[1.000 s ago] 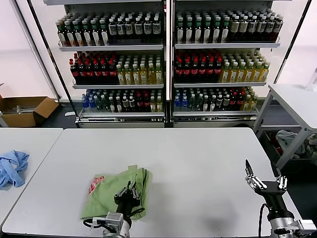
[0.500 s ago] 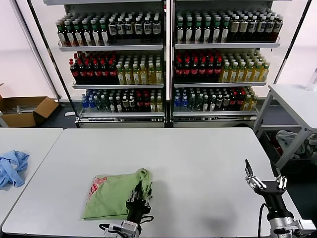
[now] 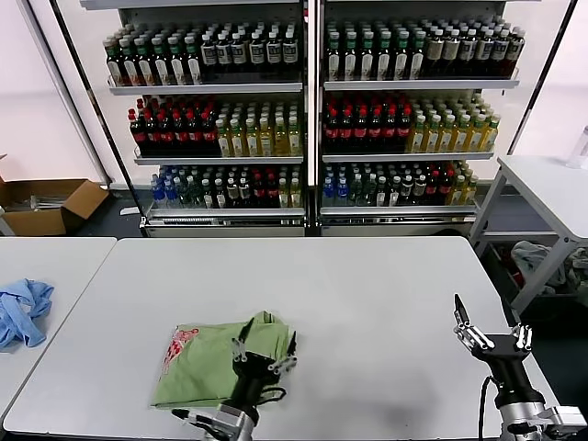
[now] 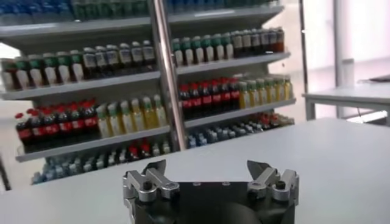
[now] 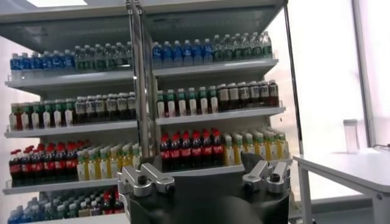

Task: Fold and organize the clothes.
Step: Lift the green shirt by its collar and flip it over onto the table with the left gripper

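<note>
One shirt (image 3: pixel 213 356) (folded), left pincer (image 3: pixel 265 347) open.

A light green shirt (image 3: pixel 207 358) with a red-and-white print at one corner lies on the white table (image 3: pixel 367 303). Left of that table, a pale blue cloth (image 3: pixel 20 310) sits on another white surface. Behind the table, shelves (image 3: pixel 312 119) hold dark, red, yellow-green and blue bottles.

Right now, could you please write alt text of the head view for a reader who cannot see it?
A folded light green shirt lies on a white table, with the left end effector open at its right edge. The right end effector hangs open near the table's right edge, apart from the shirt. Shelves of bottled drinks stand behind.
</note>
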